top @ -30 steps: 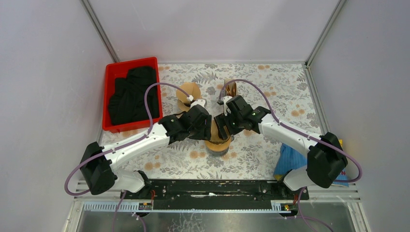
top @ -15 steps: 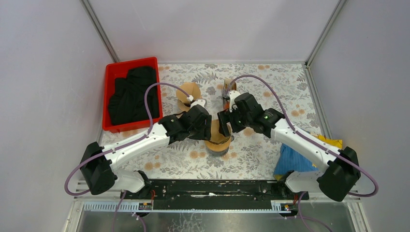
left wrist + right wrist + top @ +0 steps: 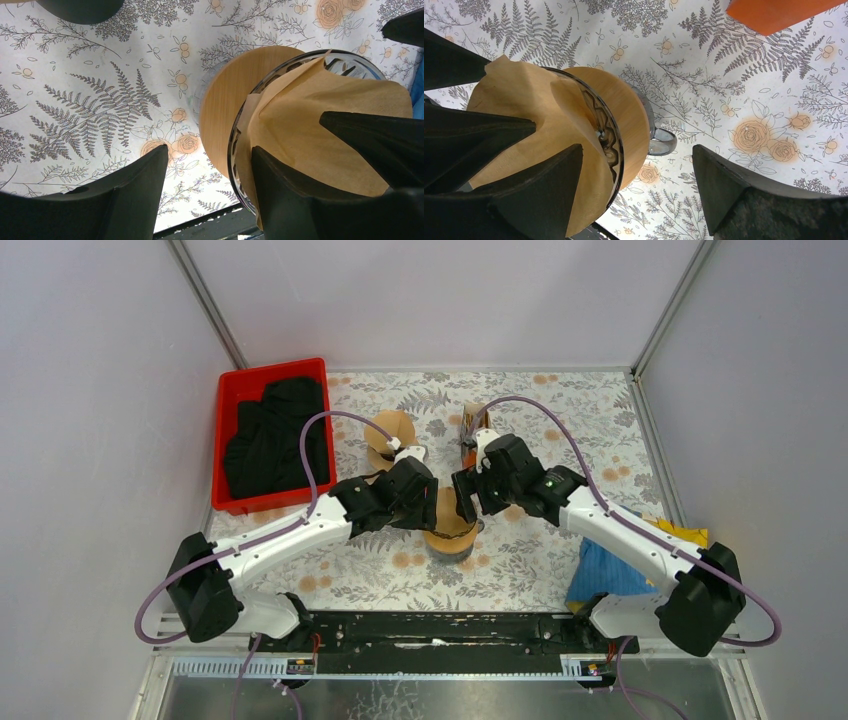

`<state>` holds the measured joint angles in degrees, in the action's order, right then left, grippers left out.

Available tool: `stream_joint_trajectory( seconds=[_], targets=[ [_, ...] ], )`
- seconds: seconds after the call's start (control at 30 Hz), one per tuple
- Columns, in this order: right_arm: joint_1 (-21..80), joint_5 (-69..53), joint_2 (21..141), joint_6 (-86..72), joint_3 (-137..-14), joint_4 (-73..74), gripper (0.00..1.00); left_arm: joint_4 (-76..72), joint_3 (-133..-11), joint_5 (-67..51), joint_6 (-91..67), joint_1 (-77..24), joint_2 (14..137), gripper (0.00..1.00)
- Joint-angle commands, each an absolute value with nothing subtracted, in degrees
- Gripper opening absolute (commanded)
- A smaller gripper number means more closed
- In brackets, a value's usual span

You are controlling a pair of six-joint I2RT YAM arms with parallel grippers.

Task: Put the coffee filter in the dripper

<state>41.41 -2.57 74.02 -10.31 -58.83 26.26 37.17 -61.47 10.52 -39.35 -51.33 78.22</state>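
Nearest me, both arms crowd the dripper [image 3: 631, 125] mid-table [image 3: 560, 410]. The coffee filter [image 3: 300, 110] is sitting in it, paper poking above the glass rim. The left gripper [image 3: 209, 150] is spread open, one finger over the paper and one outside, clamping nothing. The right gripper [image 3: 636, 149] gapes wide too, empty. Further back there's a red bin [image 3: 225, 400] of black cloth [image 3: 270, 435].
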Motion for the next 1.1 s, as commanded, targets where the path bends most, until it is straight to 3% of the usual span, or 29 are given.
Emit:
stream_joint_trajectory(
  seconds=[0.0, 1.07],
  targets=[
    [41.13, -1.98, 73.85, -10.5, -59.18, 24.26, 0.87, 35.86, -61.24, 10.56, -39.06, -51.08, 77.84, 0.69],
    [41.09, -4.88, 71.57, -10.57, -62.54, 24.37, 0.89, 30.84, -61.44, 10.32, -39.86, -49.61, 72.55, 0.8]
  ],
)
